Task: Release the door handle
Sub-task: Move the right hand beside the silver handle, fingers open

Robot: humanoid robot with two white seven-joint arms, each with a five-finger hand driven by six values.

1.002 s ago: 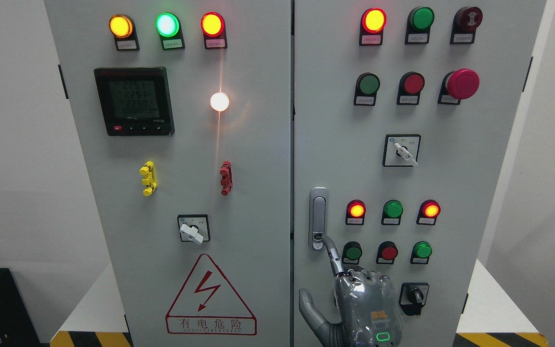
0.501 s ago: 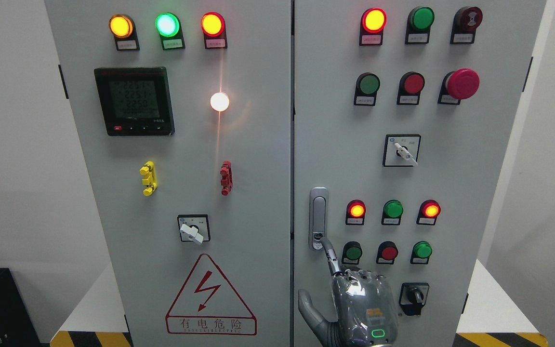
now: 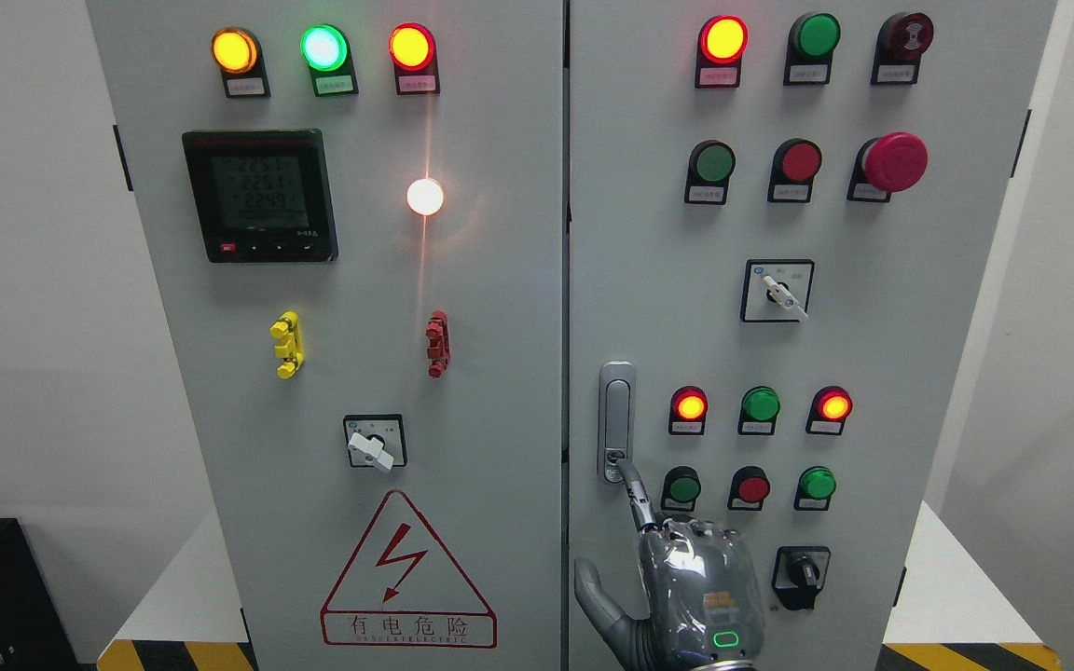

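I judge the release step to be in hand on the door handle (image 3: 616, 421), the upright silver latch at the left edge of the cabinet's right door (image 3: 873, 354), just right of the centre seam; my hand (image 3: 695, 596) sits low on that door, and since its arm leaves the frame at the bottom right of the middle I take it for the right one; one finger (image 3: 635, 489) is stretched up and leftward, its tip touching the button at the handle's lower end; the other fingers are curled in at the knuckles and the thumb sticks out to the left, so nothing is gripped, only pressed; the handle lies directly above the hand, flat against the door; the next move, as I read it, calls for a firm push on that button, keeping the tip clear of the green button (image 3: 683, 487) just beside it; the left hand is not visible
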